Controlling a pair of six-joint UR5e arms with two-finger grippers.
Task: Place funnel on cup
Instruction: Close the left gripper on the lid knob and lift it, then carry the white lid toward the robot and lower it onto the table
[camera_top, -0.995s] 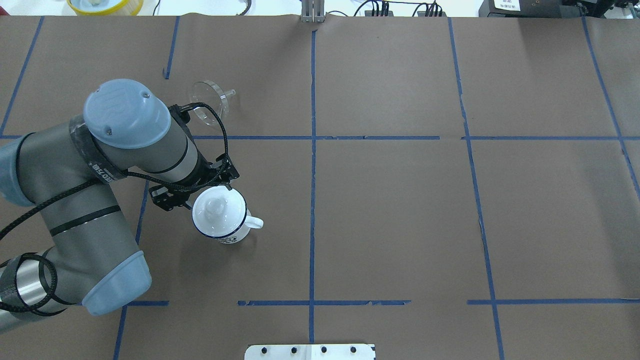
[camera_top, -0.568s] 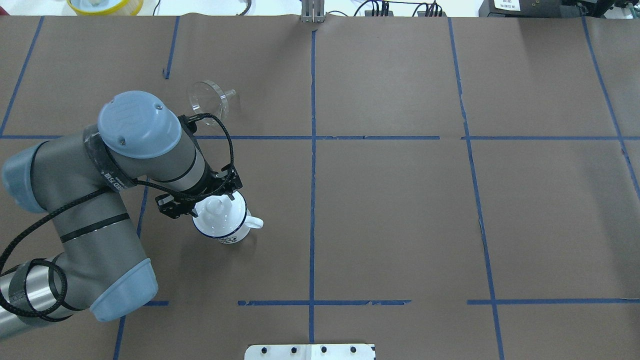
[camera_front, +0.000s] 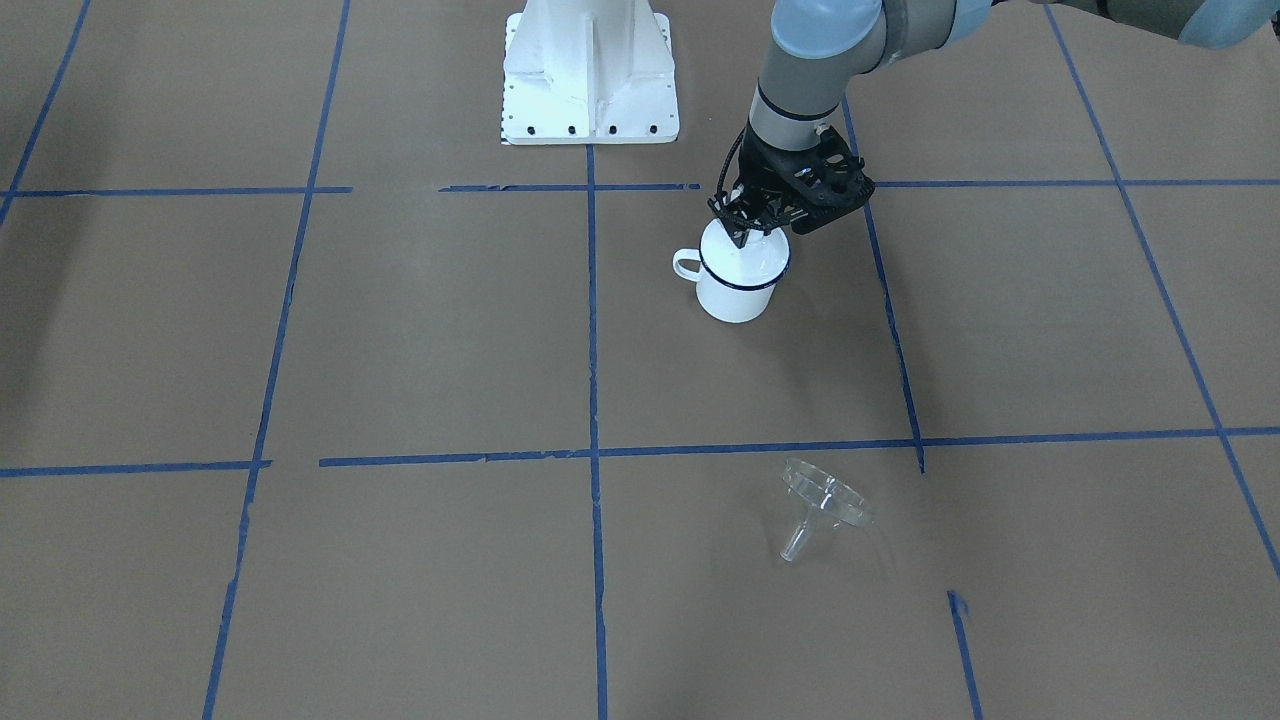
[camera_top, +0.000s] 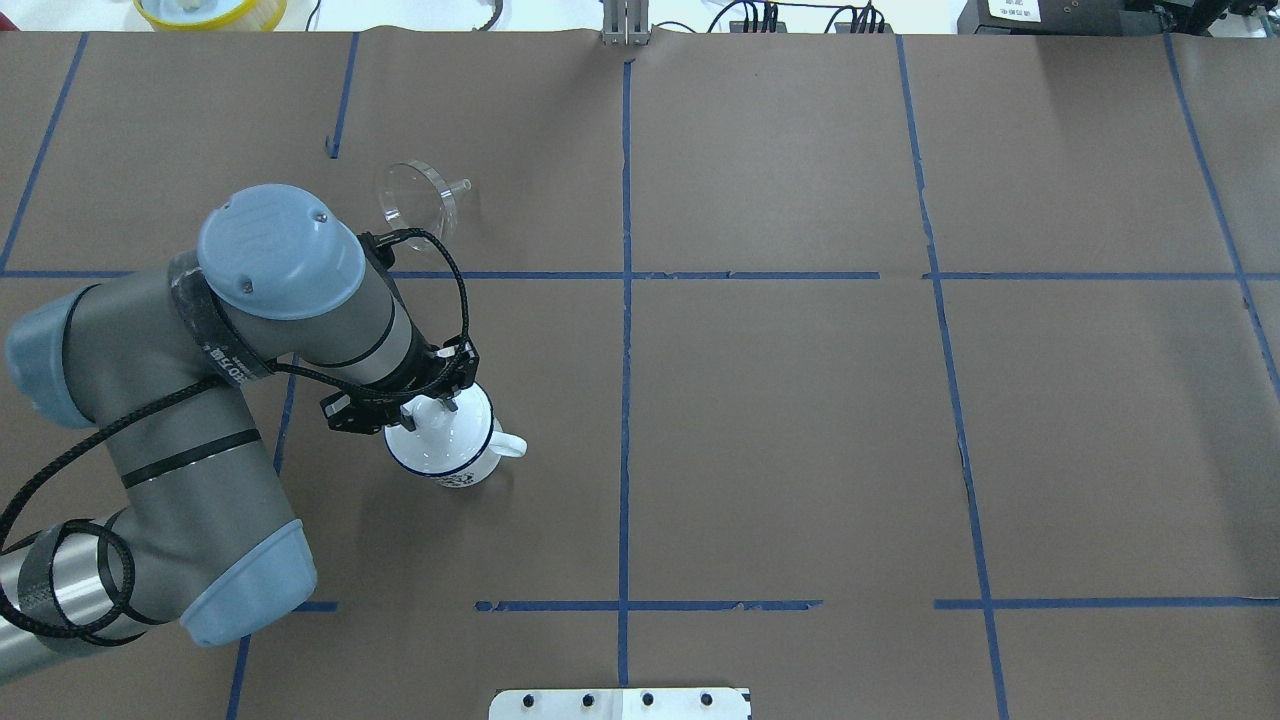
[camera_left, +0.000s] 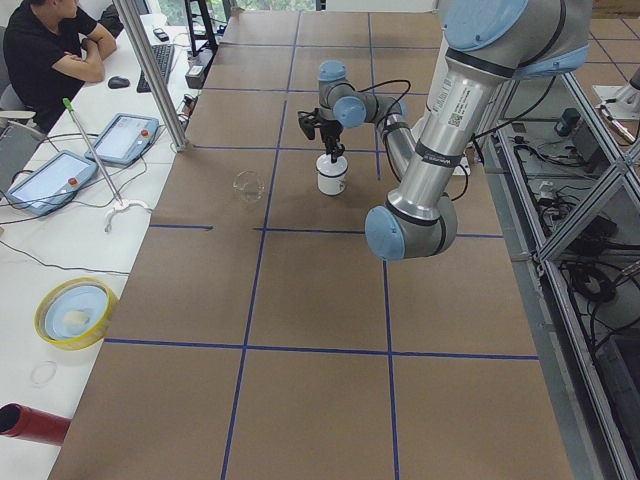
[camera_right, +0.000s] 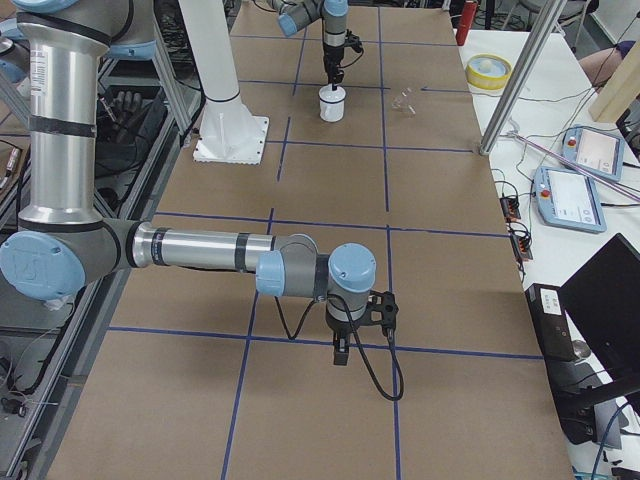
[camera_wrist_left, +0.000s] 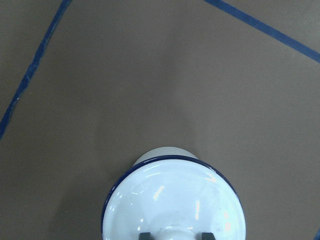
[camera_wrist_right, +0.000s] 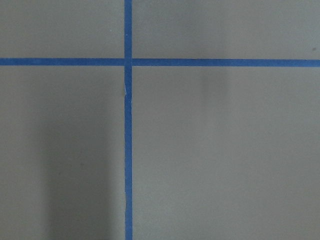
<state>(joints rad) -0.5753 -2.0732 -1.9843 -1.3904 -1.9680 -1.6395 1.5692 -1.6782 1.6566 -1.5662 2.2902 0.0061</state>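
Left gripper (camera_top: 432, 404): we are seeing it hanging straight down over the cup (camera_front: 735, 295), its fingertips (camera_wrist_left: 207, 235) sitting on either side of the knob (camera_wrist_left: 175, 233) of the white lid (camera_wrist_left: 172, 197).
Left jaws: they are standing close against the knob, and we are not able to tell whether they are pinching it.
Cup: it is standing upright on the brown paper (camera_top: 800, 420), with the lid covering its mouth and the handle pointing toward the table's middle.
Funnel (camera_top: 415, 198): it is lying on its side, untouched, well apart from the cup, across a blue tape line (camera_top: 520, 275) on the side away from the robot.
Right gripper (camera_right: 340, 350): it is hanging over the paper far from both. We are seeing it only from the side, so we cannot tell how its jaws are standing.
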